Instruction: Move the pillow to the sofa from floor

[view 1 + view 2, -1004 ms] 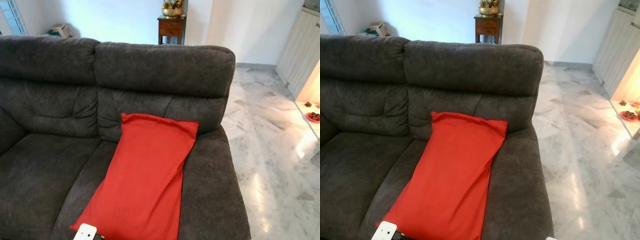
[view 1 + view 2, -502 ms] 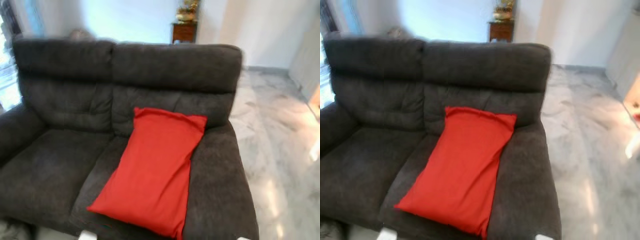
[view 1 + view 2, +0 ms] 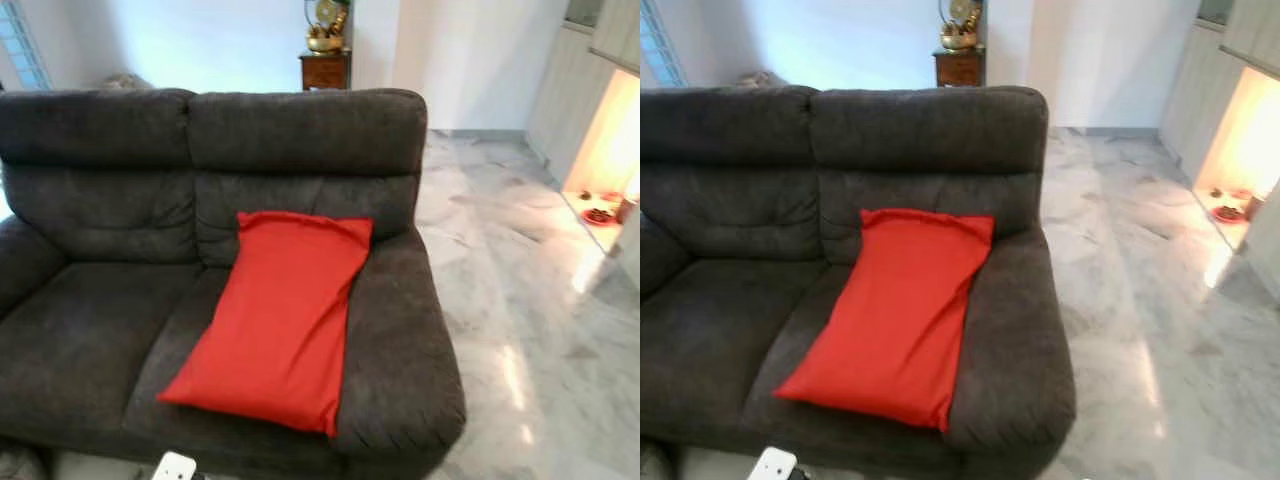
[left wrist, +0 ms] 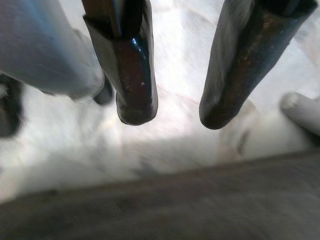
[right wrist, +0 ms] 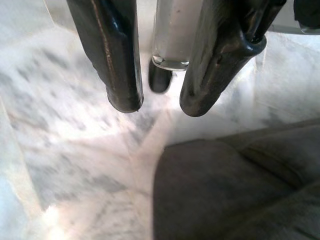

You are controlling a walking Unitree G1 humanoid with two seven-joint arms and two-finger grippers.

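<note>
Pillow: you see one red pillow (image 3: 275, 320) lying on one grey sofa (image 3: 90, 330).
Claws: your left gripper (image 4: 172, 117) and right gripper (image 5: 157, 107) both hang parted, empty.

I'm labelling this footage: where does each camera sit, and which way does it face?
Left eye, right eye: on the head, looking forward and down at the red pillow lying on the dark grey sofa; both share this scene.
Left wrist: looks along the open left gripper at marble floor.
Right wrist: looks along the open right gripper at floor and sofa edge, as the left does.
</note>
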